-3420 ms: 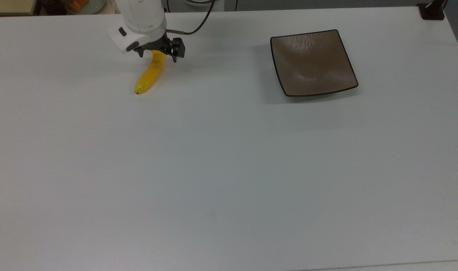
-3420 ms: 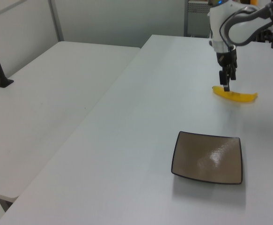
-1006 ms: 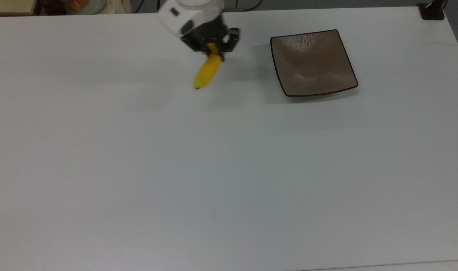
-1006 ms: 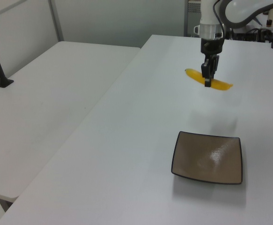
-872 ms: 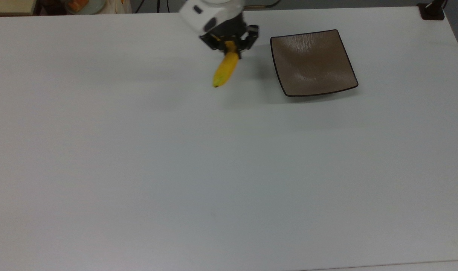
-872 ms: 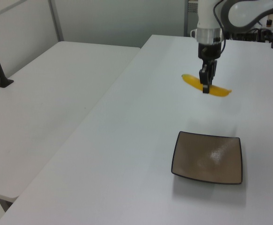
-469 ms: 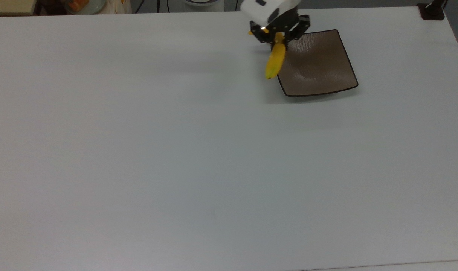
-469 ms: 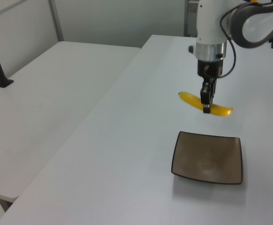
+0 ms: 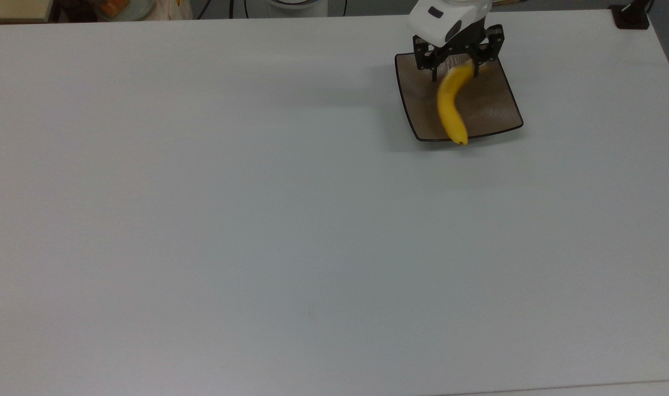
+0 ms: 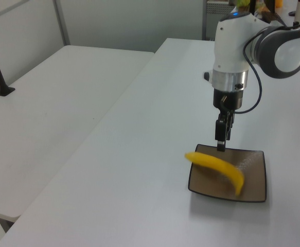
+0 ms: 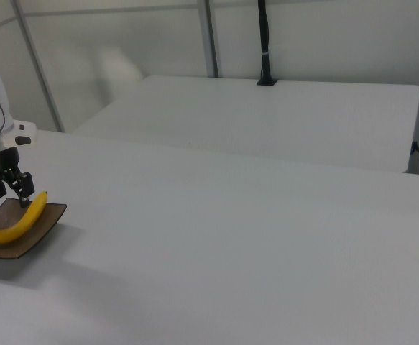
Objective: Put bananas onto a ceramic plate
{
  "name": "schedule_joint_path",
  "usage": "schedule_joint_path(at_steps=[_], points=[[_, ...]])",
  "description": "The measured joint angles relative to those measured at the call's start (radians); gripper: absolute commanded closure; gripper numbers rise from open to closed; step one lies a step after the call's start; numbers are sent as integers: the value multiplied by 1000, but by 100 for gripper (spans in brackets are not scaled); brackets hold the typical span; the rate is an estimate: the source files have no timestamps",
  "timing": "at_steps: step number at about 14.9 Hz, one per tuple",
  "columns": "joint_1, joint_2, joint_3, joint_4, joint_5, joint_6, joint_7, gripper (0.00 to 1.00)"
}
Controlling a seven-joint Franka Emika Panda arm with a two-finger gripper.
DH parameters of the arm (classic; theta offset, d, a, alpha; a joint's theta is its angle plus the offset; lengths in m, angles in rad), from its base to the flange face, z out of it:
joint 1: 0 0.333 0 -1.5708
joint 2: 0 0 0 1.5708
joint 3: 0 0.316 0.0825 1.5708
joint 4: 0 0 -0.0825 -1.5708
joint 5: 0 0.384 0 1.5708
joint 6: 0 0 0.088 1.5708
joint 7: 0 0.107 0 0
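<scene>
The gripper [image 9: 456, 65] stands above the far side of the ceramic plate [image 9: 491, 96] in the top view, near the plate's upper edge. The banana [image 9: 450, 106] lies across the plate area, its stem end up by the jaws and its dark tip reaching past the plate's near rim in the top view. In the left view the banana [image 10: 216, 164] looks blurred and sits just below the gripper [image 10: 221, 138], with the fingertips seemingly clear of it. In the right view the stem end is clear of the jaws [image 11: 22, 195]. The jaws have let the fruit go.

The plate rests on the white worktop [image 9: 257, 220], near its far edge in the top view.

Judgement: the banana is light, firm along its length and soft-skinned; hard pinching would bruise it. A hold near one end lets it swing, so a grasp near mid-length would be steadier. The glossy plate surface looks slippery, and the curved fruit may rock or slide, its tip overhanging the rim.
</scene>
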Motion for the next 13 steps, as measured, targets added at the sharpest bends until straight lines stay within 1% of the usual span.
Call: schedule_joint_path(at_steps=[5,6,8,9,10,11,13], points=[[-5,0,6,24,-2,4,15,0],[-7,-2,5,28,-13,4,15,0],[-11,-6,1,37,-84,0,15,0],[-15,-8,-9,42,-143,-31,15,0],[-16,-9,-22,48,-180,-74,4,0],[-17,-11,-41,57,-208,-131,-24,0],[-18,-20,-93,87,-228,-252,-120,0]])
